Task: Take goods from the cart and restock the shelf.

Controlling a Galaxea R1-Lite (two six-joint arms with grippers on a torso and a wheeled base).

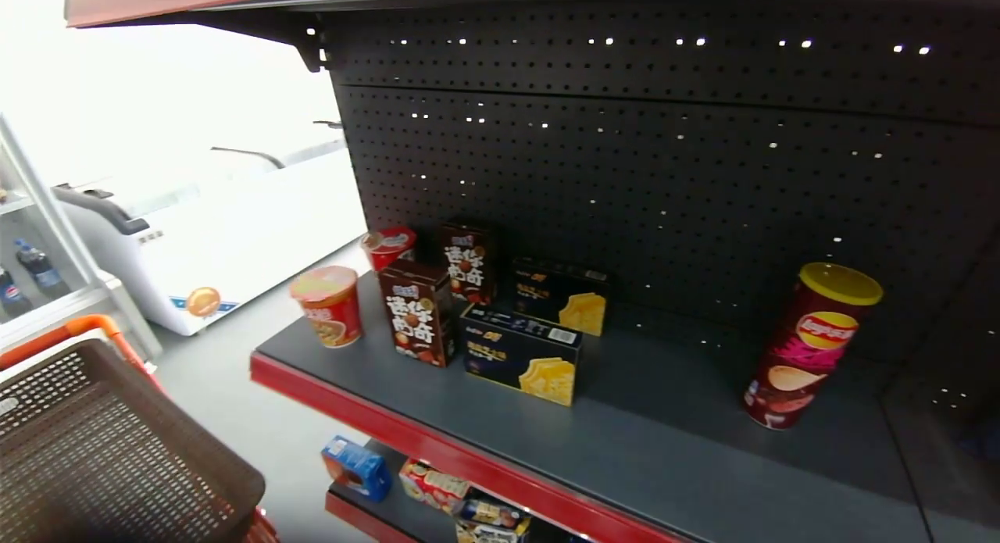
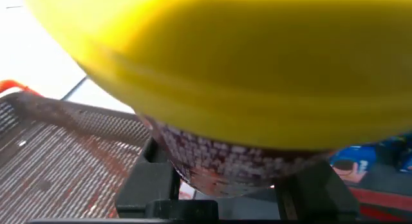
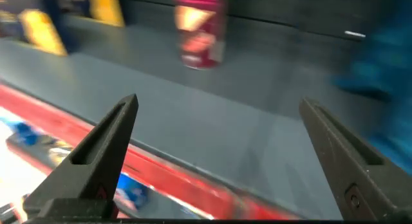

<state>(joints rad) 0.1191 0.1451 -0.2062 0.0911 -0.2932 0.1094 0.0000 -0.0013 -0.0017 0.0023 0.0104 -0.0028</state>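
Here, the left end effector (image 2: 228, 182) was clamped around a yellow-lidded chip can (image 2: 244, 63) in front of the shelf (image 1: 672, 441); the right end effector (image 3: 219, 102) gaped wide above the shelf's front edge.

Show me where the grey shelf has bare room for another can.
Bare: the stretch of dark grey shelf board between the black-and-yellow cardboard boxes and the tall red crisp can with yellow lid. Crowded: the left end, around the red paper cups and brown boxes.
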